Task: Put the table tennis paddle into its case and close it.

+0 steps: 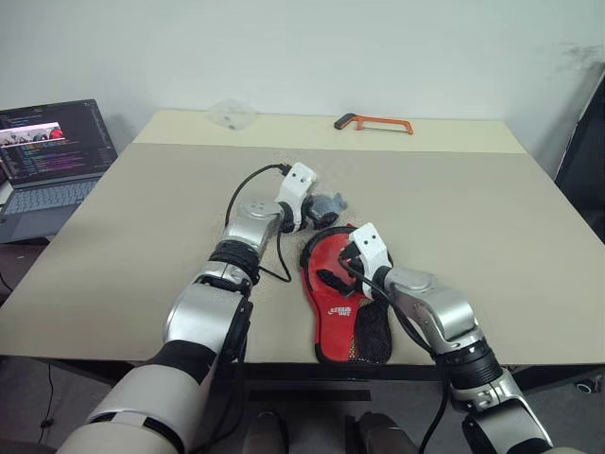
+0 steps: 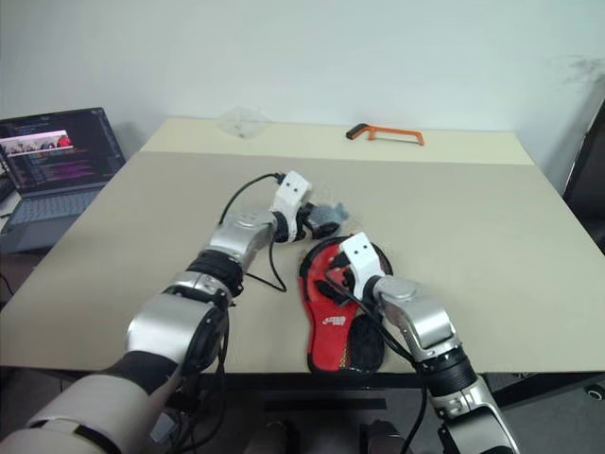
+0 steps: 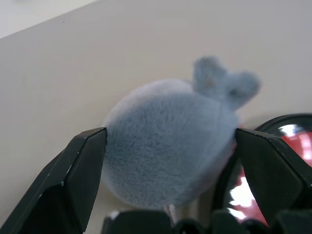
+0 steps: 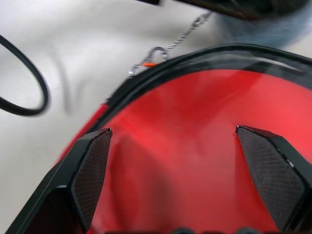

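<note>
The case (image 1: 371, 333) lies on the table near the front edge. The red blade of the table tennis paddle (image 1: 331, 279) shows through its clear side, and the handle end is hidden under black mesh. A blue-grey round plush toy lies just beyond the case's round end, joined to it by a small chain (image 4: 181, 35). My left gripper (image 3: 170, 136) is open, one finger at each side of the plush toy. My right gripper (image 4: 173, 131) is open just above the red blade, with nothing between its fingers.
An orange-framed hacksaw (image 1: 373, 122) and a crumpled clear bag (image 1: 230, 113) lie at the table's far edge. An open laptop (image 1: 52, 161) stands off the table's left side. A thin black cable (image 1: 260, 222) loops along my left arm.
</note>
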Action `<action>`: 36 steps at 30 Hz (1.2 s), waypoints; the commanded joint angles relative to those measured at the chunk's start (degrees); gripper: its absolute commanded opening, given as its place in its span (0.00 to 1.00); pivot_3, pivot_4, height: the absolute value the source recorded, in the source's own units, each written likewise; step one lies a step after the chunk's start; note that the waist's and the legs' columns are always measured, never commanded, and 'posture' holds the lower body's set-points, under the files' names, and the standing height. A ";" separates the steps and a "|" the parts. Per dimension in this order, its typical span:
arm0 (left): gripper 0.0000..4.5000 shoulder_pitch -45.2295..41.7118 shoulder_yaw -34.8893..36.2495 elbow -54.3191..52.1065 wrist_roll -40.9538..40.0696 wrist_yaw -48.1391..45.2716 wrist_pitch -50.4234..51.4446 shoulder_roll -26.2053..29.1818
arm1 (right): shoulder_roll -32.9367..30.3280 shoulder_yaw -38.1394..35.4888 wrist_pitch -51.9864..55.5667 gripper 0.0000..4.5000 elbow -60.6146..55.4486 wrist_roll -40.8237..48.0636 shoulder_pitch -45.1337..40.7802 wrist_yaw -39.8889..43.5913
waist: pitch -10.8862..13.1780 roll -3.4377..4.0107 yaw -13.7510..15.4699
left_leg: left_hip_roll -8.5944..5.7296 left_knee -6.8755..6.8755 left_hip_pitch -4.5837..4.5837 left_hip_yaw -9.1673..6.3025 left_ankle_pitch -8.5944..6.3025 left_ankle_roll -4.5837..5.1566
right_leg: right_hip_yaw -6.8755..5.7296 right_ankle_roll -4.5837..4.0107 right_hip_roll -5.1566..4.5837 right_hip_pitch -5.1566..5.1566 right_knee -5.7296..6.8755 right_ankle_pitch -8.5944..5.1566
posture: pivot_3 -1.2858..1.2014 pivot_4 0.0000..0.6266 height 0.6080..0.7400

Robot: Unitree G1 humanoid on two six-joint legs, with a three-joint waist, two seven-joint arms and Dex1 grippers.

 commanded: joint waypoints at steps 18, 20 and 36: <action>0.13 -9.98 -3.14 8.59 12.22 25.15 -6.06 -7.65 | 2.37 -0.24 9.58 1.00 2.19 -3.86 -1.35 -6.65 | -0.05 -0.05 0.16 | -0.03 0.00 0.23 -0.01 0.00 -0.01 | 0.00 0.04 -0.01 0.23 0.01 -0.01 | 0.52 0.24 1.00; 0.03 -11.62 -3.61 9.26 13.77 28.67 -6.33 -8.56 | 2.42 0.48 10.84 1.00 0.62 -3.55 -0.52 -6.39 | -0.05 -0.05 0.34 | -0.03 0.01 0.23 -0.01 0.00 -0.01 | 0.00 0.04 -0.01 0.24 0.00 -0.01 | 0.52 0.24 1.00; 0.00 -14.99 -8.70 11.14 25.33 41.12 -6.94 -12.60 | 2.84 4.03 18.71 1.00 -9.50 -3.77 4.14 -6.19 | -0.05 -0.06 0.74 | -0.04 -0.01 0.23 0.01 -0.01 -0.03 | 0.01 0.06 -0.01 0.22 -0.03 -0.02 | 0.52 0.24 1.00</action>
